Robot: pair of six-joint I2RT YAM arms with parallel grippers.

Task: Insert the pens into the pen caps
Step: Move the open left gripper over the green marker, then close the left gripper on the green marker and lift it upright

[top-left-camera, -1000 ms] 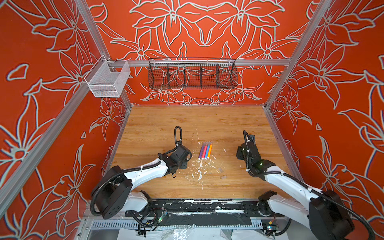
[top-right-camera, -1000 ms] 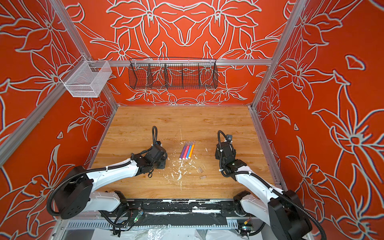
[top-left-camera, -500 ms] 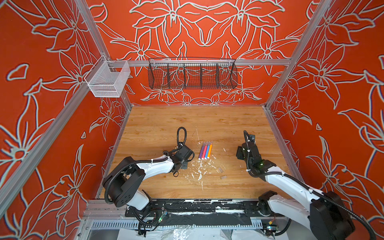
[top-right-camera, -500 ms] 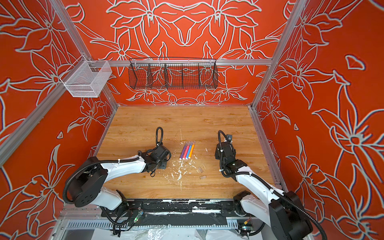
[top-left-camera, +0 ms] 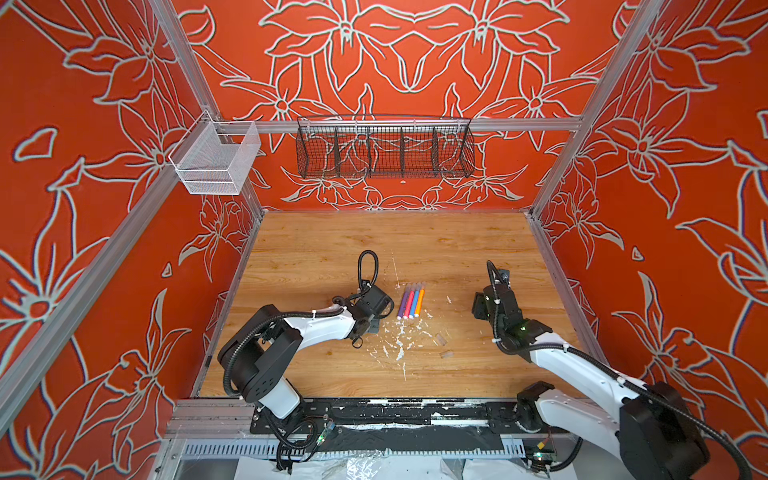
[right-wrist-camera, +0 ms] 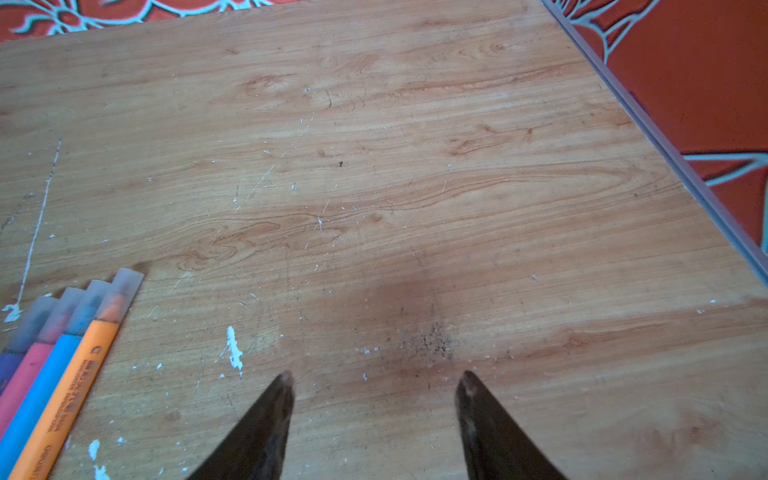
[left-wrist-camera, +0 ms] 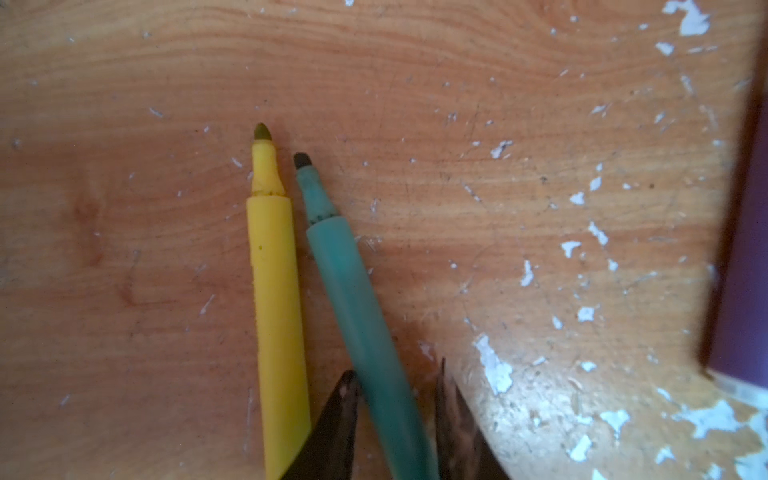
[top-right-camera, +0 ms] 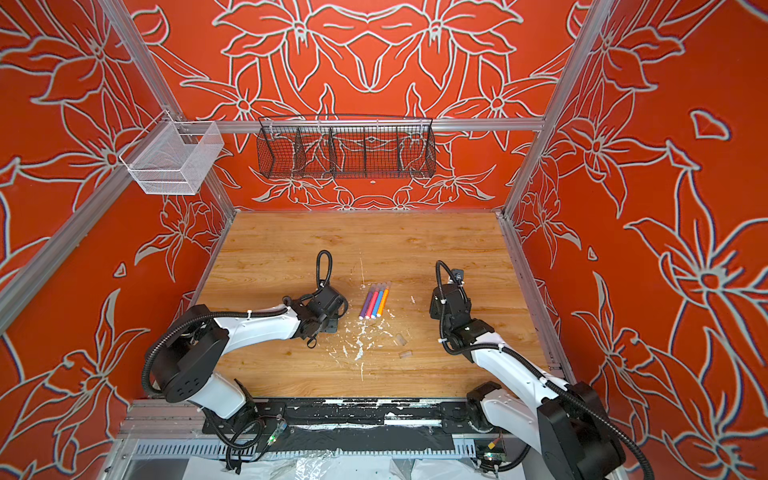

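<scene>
In the left wrist view a yellow pen and a green pen lie uncapped side by side on the wooden table. My left gripper is open and straddles the green pen's rear. One fingertip touches the barrel and the other stands a little apart from it. In both top views the left gripper hides these two pens. Purple, pink, blue and orange pens lie in a row just to its right, with pen caps on them. Two loose pen caps lie nearer the front. My right gripper is open and empty above bare wood.
White paint flecks are scattered in front of the pens. A black wire basket hangs on the back wall and a white mesh basket at the left corner. A metal rail edges the table's right side.
The left arm's elbow has swung to the right and its gripper has shifted slightly towards the row of pens. The right arm has not moved.
</scene>
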